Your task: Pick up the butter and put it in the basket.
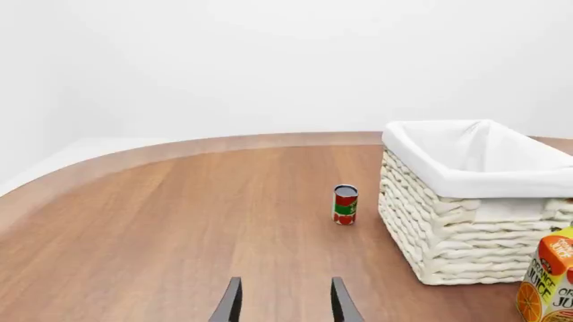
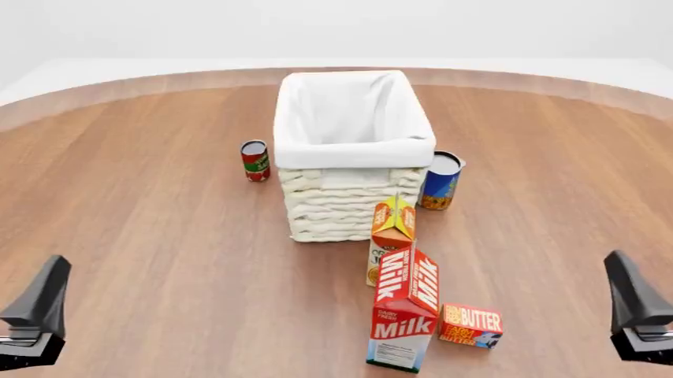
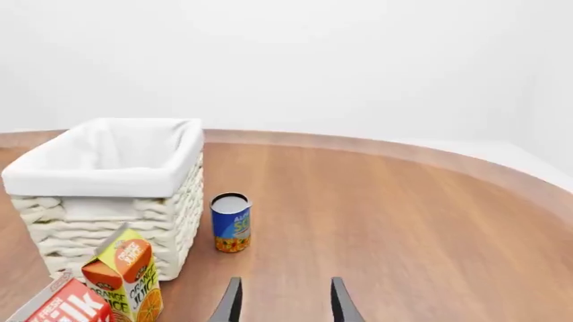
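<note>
currently, front view: butter (image 2: 470, 324) — small flat red-orange box, yellow lettering, blue corner — lies on the table (image 2: 158, 236) just right of the milk carton (image 2: 405, 311), near side of the basket (image 2: 352, 150). left wrist view: left gripper (image 1: 284, 302) fingers apart, empty, facing a red can (image 1: 345, 204). right wrist view: right gripper (image 3: 284, 300) fingers apart, empty — blue can (image 3: 231, 222) ahead.

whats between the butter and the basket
In the front view, the milk carton stands just left of the butter, and the orange juice carton stands between it and the basket. The direct line is otherwise bare table.
</note>
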Tool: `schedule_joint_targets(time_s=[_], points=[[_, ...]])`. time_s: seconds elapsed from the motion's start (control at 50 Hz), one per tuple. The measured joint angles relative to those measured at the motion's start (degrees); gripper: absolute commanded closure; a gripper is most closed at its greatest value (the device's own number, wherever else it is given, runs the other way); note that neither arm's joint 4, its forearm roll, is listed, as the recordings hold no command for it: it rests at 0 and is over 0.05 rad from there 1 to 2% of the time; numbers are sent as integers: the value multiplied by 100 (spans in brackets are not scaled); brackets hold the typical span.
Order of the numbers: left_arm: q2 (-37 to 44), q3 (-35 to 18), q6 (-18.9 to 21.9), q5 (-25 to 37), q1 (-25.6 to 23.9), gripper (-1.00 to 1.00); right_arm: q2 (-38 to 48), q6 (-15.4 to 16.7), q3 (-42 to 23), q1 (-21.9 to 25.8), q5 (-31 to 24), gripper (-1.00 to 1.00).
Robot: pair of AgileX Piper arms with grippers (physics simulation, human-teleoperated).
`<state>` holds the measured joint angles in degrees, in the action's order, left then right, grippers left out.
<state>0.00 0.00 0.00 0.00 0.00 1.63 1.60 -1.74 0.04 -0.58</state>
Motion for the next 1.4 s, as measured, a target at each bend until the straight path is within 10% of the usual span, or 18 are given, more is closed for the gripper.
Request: schedule_joint_targets(time_s=[0.42,0.9,1.4], points=[[0,0,0,0,0,-100,-77,471,-708,608,-669,-100],[0,0,0,0,0,-100,1567,3009,-1929,2486,-1838,-100],[0,0,0,0,0,-100,2991,2653,-2968,4370,-3292,-100]])
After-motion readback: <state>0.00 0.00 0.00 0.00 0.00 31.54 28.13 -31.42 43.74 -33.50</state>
